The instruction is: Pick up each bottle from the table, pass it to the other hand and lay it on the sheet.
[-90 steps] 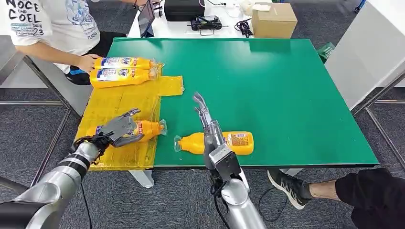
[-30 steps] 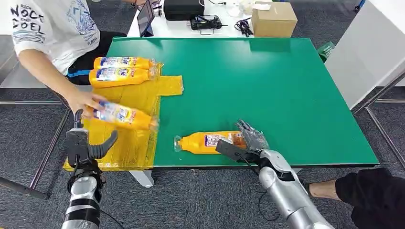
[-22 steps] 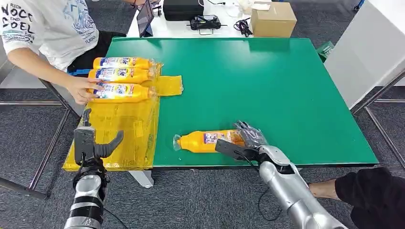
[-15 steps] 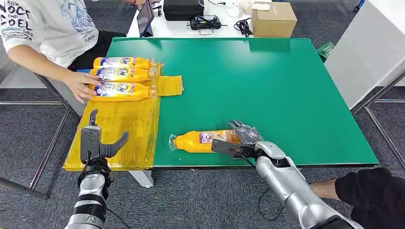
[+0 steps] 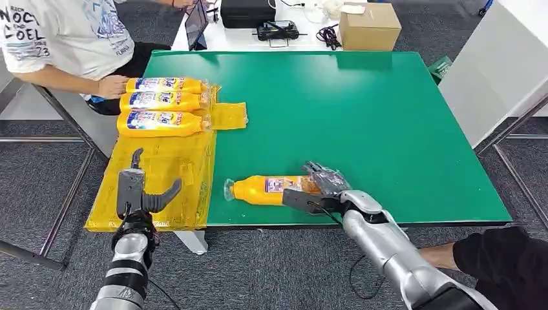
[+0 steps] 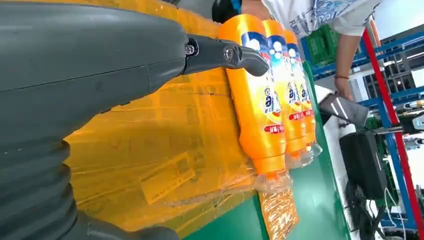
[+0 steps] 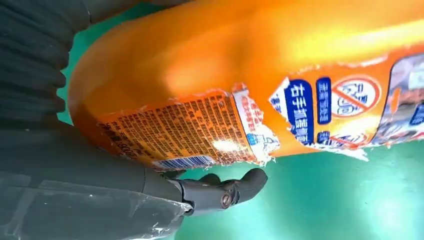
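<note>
The orange plastic bottle with a blue-and-white label (image 5: 268,190) is lying on its side on the green desk (image 5: 362,116), near the front edge, just to the right of the yellow plastic sheet (image 5: 161,177). Its long axis is running left-right across the desk, clear-wrapped cap end pointing toward the sheet, base end sitting in the robot's right hand (image 5: 320,187). That hand is wrapping the base: dark fingers (image 5: 323,174) curling over the top, thumb (image 5: 298,199) lying along the near side. In the right wrist view the bottle (image 7: 260,85) is pressing against the palm with the thumb tip (image 7: 240,187) under it, green desk showing below, so I'm judging it gripped but barely lifted, if at all.

The left hand (image 5: 139,190) is hovering upright over the near part of the sheet, holding nothing, thumb sticking out toward the bottle, fingers apart. It is well left of the bottle's cap end; the right hand is clearly the nearer one. The handover is likely needing the right arm carrying the bottle leftward, cap end leading, toward the left palm.

Three matching orange bottles (image 5: 161,102) are lying side by side at the far end of the sheet, caps pointing right, touching each other; the left wrist view is showing them (image 6: 270,95) too. A person's hand (image 5: 113,86) is resting by the farthest one.
</note>
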Controlling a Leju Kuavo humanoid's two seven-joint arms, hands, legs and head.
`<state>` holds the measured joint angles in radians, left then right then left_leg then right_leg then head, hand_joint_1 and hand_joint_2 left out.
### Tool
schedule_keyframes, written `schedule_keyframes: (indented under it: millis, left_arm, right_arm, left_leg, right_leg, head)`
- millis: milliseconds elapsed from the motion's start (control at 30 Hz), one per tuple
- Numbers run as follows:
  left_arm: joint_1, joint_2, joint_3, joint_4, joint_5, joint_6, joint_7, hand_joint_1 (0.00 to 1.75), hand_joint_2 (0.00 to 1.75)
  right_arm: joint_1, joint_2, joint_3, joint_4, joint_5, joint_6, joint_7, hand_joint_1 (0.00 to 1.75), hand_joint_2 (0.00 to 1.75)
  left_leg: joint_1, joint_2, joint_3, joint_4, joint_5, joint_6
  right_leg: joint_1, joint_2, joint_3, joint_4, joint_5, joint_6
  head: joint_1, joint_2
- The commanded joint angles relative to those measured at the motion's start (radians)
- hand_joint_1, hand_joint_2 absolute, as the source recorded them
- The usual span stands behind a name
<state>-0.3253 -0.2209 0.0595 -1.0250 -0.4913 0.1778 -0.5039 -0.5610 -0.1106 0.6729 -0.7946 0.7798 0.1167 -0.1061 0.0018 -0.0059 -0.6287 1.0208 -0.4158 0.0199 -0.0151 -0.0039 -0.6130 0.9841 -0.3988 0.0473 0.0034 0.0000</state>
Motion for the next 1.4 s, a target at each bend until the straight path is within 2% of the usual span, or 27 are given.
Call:
schedule_keyframes:
  millis: [33, 133, 200, 233, 267, 333, 367, 500, 567, 800, 867, 900, 967, 1000, 1300, 1333, 1400]
  left_arm:
    - [-0.045, 0.006, -0.015, 0.084, 0.001, -0.003, 0.0, 0.0, 1.75]
    - [-0.045, 0.006, -0.015, 0.084, 0.001, -0.003, 0.0, 0.0, 1.75]
    - [-0.044, 0.007, -0.017, 0.082, 0.001, -0.006, 0.0, 0.0, 1.75]
    - [-0.043, 0.006, -0.018, 0.082, 0.0, -0.008, 0.001, 0.0, 1.75]
    - [-0.043, 0.005, -0.019, 0.081, 0.0, -0.009, 0.001, 0.0, 1.75]
    - [-0.042, 0.004, -0.023, 0.081, -0.003, -0.009, 0.004, 0.0, 1.75]
    - [-0.04, 0.004, -0.024, 0.08, -0.005, -0.01, 0.005, 0.0, 1.75]
    - [-0.037, 0.001, -0.032, 0.081, -0.01, -0.017, 0.008, 0.0, 1.75]
    - [-0.037, -0.001, -0.032, 0.081, -0.012, -0.016, 0.01, 0.0, 1.75]
    - [-0.029, -0.005, -0.035, 0.06, -0.014, -0.032, 0.016, 0.0, 1.75]
    - [-0.029, -0.007, -0.033, 0.059, -0.017, -0.036, 0.02, 0.0, 1.75]
    - [-0.026, -0.01, -0.031, 0.054, -0.017, -0.036, 0.021, 0.0, 1.75]
    - [-0.015, -0.016, -0.02, 0.036, -0.009, -0.039, 0.025, 0.0, 1.75]
    - [-0.006, -0.017, -0.02, 0.022, -0.007, -0.042, 0.026, 0.0, 1.75]
    - [-0.006, -0.016, -0.02, 0.021, -0.007, -0.042, 0.026, 0.0, 1.75]
    - [-0.006, -0.016, -0.02, 0.021, -0.007, -0.042, 0.026, 0.0, 1.75]
    - [-0.004, -0.019, -0.016, 0.018, -0.002, -0.044, 0.029, 0.0, 1.75]
  right_arm:
    - [-0.013, 0.01, 0.053, 0.072, -0.004, 0.007, -0.005, 0.28, 1.75]
    - [-0.013, 0.01, 0.053, 0.072, -0.004, 0.007, -0.005, 0.28, 1.75]
    - [-0.005, 0.013, 0.038, 0.064, -0.019, -0.003, -0.009, 0.47, 1.75]
    - [0.001, 0.012, 0.037, 0.057, -0.02, -0.006, -0.009, 0.86, 1.75]
    - [0.008, 0.014, 0.034, 0.052, -0.022, -0.011, -0.009, 1.36, 1.75]
    - [0.025, 0.018, 0.025, 0.038, -0.026, -0.025, -0.006, 1.54, 1.75]
    - [0.038, 0.02, 0.018, 0.027, -0.028, -0.039, -0.005, 1.75, 1.75]
    - [0.079, 0.025, -0.005, -0.009, -0.032, -0.059, -0.003, 1.75, 1.75]
    - [0.097, 0.029, -0.027, -0.027, -0.034, -0.077, -0.005, 1.75, 1.75]
    - [0.182, 0.051, -0.122, -0.149, -0.027, -0.124, -0.012, 1.75, 1.75]
    - [0.199, 0.07, -0.164, -0.174, -0.015, -0.143, -0.028, 1.75, 1.75]
    - [0.215, 0.087, -0.196, -0.204, -0.012, -0.169, -0.036, 1.75, 1.75]
    - [0.254, 0.12, -0.259, -0.283, -0.011, -0.226, -0.049, 1.75, 1.75]
    - [0.269, 0.124, -0.265, -0.326, -0.002, -0.218, -0.037, 1.75, 1.75]
    - [0.27, 0.122, -0.267, -0.326, -0.002, -0.218, -0.038, 1.75, 1.75]
    - [0.27, 0.122, -0.267, -0.326, -0.002, -0.218, -0.038, 1.75, 1.75]
    - [0.275, 0.127, -0.278, -0.334, -0.001, -0.221, -0.039, 1.75, 1.75]
  left_leg:
    - [0.001, -0.001, 0.004, -0.001, -0.001, -0.001]
    - [0.001, 0.0, 0.005, -0.001, -0.001, -0.001]
    - [0.001, 0.0, 0.006, -0.001, -0.002, -0.001]
    - [0.001, 0.0, 0.005, -0.001, -0.001, -0.001]
    - [0.001, -0.001, 0.004, -0.001, -0.001, -0.001]
    - [0.001, -0.001, 0.008, -0.001, -0.003, -0.002]
    - [0.001, -0.001, 0.004, -0.001, -0.001, -0.001]
    - [0.001, -0.001, 0.003, -0.001, -0.001, -0.001]
    - [0.001, -0.001, 0.008, -0.002, -0.002, -0.001]
    - [0.001, -0.001, 0.004, -0.001, -0.001, -0.001]
    - [0.001, -0.001, 0.008, -0.001, -0.003, -0.002]
    - [0.0, 0.0, 0.003, -0.001, -0.001, -0.001]
    - [0.001, -0.001, 0.003, -0.001, -0.001, -0.001]
    - [0.0, 0.0, 0.002, 0.0, -0.001, -0.001]
    - [0.0, -0.001, 0.002, 0.0, -0.001, -0.001]
    - [0.001, 0.0, 0.007, 0.0, -0.004, -0.001]
    - [0.0, -0.001, 0.004, 0.0, -0.002, -0.001]
  right_leg:
    - [0.001, -0.001, 0.004, -0.001, -0.001, -0.002]
    - [0.001, -0.001, 0.006, -0.001, -0.001, -0.002]
    - [0.001, -0.001, 0.006, -0.001, -0.002, -0.002]
    - [0.001, -0.001, 0.005, -0.001, -0.001, -0.002]
    - [0.001, -0.001, 0.004, -0.001, -0.001, -0.001]
    - [0.002, -0.001, 0.009, -0.001, -0.003, -0.003]
    - [0.001, -0.001, 0.005, -0.001, -0.001, -0.002]
    - [0.001, -0.001, 0.004, -0.001, -0.001, -0.001]
    - [0.002, -0.002, 0.009, -0.002, -0.003, -0.003]
    - [0.001, -0.001, 0.004, -0.001, -0.002, -0.002]
    - [0.002, -0.002, 0.008, -0.002, -0.003, -0.003]
    - [0.001, -0.001, 0.003, -0.001, -0.001, -0.001]
    - [0.001, -0.001, 0.004, -0.001, -0.001, -0.002]
    - [0.0, 0.0, 0.002, 0.0, -0.001, -0.001]
    - [0.0, 0.0, 0.002, 0.0, -0.001, -0.001]
    - [0.001, 0.001, 0.007, 0.0, -0.003, -0.003]
    - [0.0, 0.0, 0.004, 0.0, -0.002, -0.002]
  head:
    - [0.0, 0.0]
    - [0.0, 0.0]
    - [0.0, 0.0]
    - [0.0, 0.0]
    - [0.0, 0.0]
    - [0.0, 0.0]
    - [0.0, 0.0]
    - [0.0, 0.0]
    - [0.0, 0.0]
    - [0.0, 0.0]
    - [0.0, 0.0]
    - [0.0, 0.0]
    - [0.0, 0.0]
    - [0.0, 0.0]
    - [0.0, 0.0]
    - [0.0, 0.0]
    - [0.0, 0.0]
